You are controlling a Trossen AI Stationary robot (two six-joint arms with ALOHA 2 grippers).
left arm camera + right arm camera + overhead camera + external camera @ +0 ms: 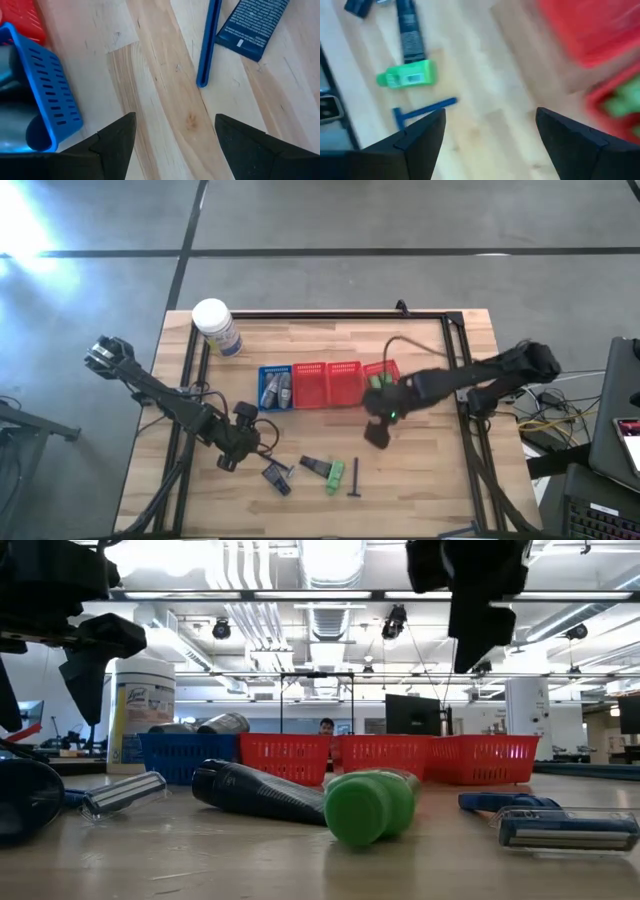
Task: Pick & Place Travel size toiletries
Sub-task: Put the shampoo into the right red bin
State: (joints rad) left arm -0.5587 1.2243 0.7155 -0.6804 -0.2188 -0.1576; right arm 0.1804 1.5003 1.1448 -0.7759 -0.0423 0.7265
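Several toiletries lie loose near the table's front edge: a dark blue flat packet (277, 477), a dark tube (315, 467), a green bottle (336, 477) and a thin T-shaped razor stick (354, 478). Grey tubes (276, 390) lie in the blue basket (263, 370), and green bottles (377, 380) in the rightmost red basket (392, 366). My left gripper (230, 458) (175, 120) hovers open over bare wood between the blue basket (55, 95) and the packet (252, 25). My right gripper (378, 435) (490, 115) hangs open just in front of the red baskets, empty.
A white-lidded jar (215, 326) stands at the far left of the table. Two more red baskets (327, 383) sit between the blue one and the rightmost one. A black frame (330, 314) runs along the table's far and side edges. Bare wood lies right of the razor stick.
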